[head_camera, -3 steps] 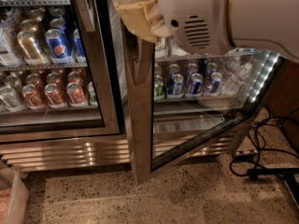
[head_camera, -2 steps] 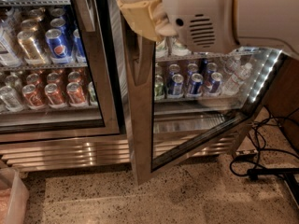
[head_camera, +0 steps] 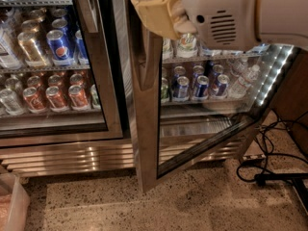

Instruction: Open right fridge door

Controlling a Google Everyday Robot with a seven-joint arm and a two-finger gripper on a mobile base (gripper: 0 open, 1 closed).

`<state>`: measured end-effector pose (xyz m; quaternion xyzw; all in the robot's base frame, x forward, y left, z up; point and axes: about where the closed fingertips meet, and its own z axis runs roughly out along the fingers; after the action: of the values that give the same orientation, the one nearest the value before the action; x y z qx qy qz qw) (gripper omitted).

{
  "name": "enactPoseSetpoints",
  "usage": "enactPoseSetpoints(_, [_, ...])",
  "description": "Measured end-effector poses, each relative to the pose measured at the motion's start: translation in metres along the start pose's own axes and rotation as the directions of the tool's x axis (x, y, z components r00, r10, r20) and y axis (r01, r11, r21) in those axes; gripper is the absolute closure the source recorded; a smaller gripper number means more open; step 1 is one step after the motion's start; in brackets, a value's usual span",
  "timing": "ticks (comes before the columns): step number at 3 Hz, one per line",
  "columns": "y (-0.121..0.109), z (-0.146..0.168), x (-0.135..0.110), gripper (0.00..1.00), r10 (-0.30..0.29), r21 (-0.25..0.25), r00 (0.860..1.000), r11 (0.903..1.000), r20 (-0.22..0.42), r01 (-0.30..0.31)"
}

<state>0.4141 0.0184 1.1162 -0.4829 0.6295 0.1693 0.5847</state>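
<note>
At 12 o'clock, gripper [head_camera: 156, 14] sits against upper edge of right fridge door [head_camera: 147, 143]; open or clamped, cannot tell. Door ajar at centre, hinge at 3 o'clock. Pull along hinge arc near handle [head_camera: 141, 73], steady; avoid cables [head_camera: 269, 162] at 4 o'clock.

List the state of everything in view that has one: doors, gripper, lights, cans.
Right steel-framed glass fridge door: open, swung outward, bottom corner over the speckled floor.
Left steel-framed glass door: shut.
Tan gripper: at the open door's upper edge, near the handle.
White LED strip inside the fridge: lit.
Blue cans on the right shelf: upright.
</note>
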Motion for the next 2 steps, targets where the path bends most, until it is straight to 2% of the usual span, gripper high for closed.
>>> enactPoseSetpoints(2, [-0.0054, -0.0061, 0.0019, 1.00, 0.016, 0.012, 1.000, 0.9998, -0.001, -0.016])
